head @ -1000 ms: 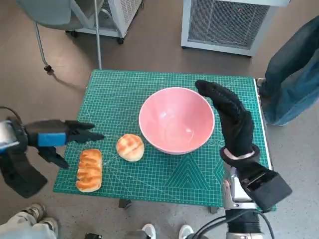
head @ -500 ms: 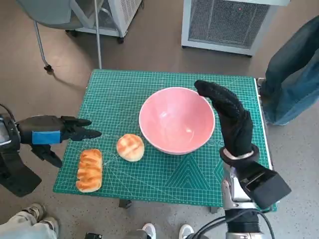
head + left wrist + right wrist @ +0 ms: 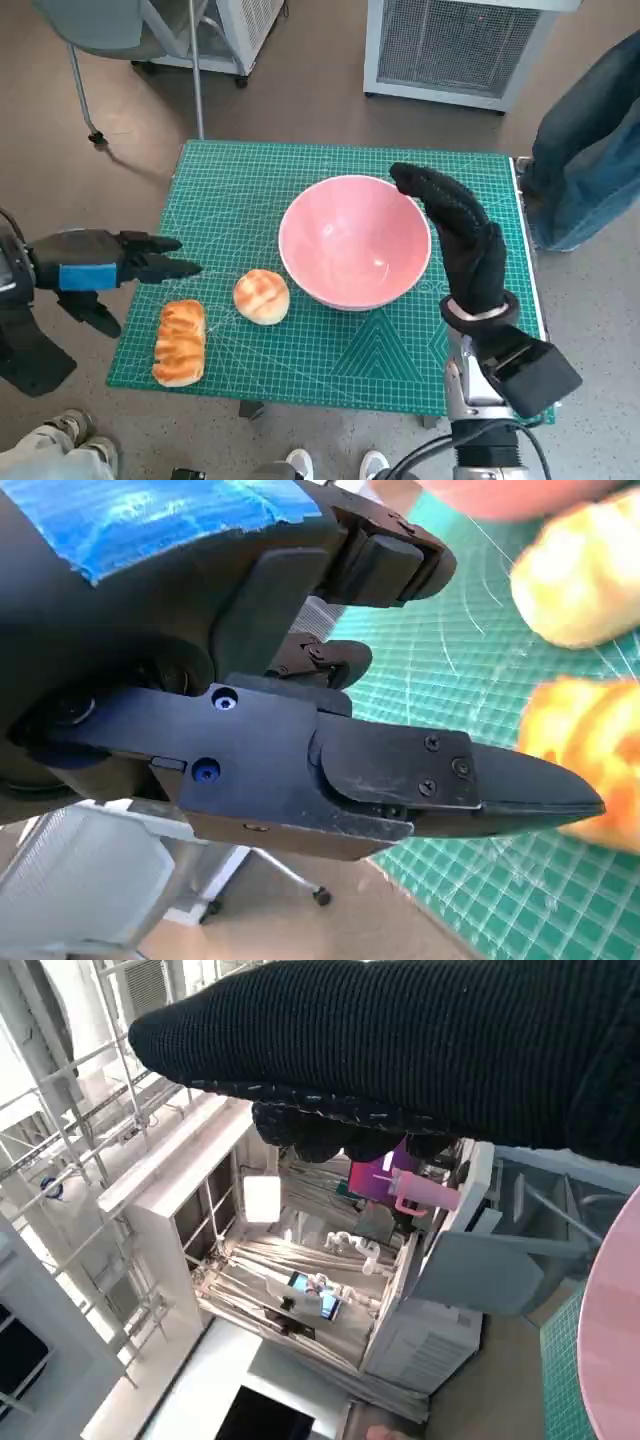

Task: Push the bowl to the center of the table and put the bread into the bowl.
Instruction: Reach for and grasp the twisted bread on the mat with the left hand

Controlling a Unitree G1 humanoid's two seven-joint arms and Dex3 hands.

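- head view: the pink bowl is seen near the middle of the green cutting mat that covers the desk, a little toward the robot's right, so the pushing step is judged nearly or fully done.
- the right hand is raised high to the right of the bowl, fingers pointing upward; nothing is held, and it is too high for a sideways push or a steadying of the bowl.
- the left hand is held at the mat's left edge, fingers apart and pointing toward the bread, with nothing gripped; it is judged to be lined up for a pick.
- two breads are shown: a round bun just beside the bowl, apart from it, and a long loaf near the mat's front left corner. which is meant cannot be told.
- there is no contact between glove and bowl.
- left wrist view: both breads appear blurred and cut off behind the fingers.
- right wrist view: only a sliver of pink rim is shown beneath the glove.
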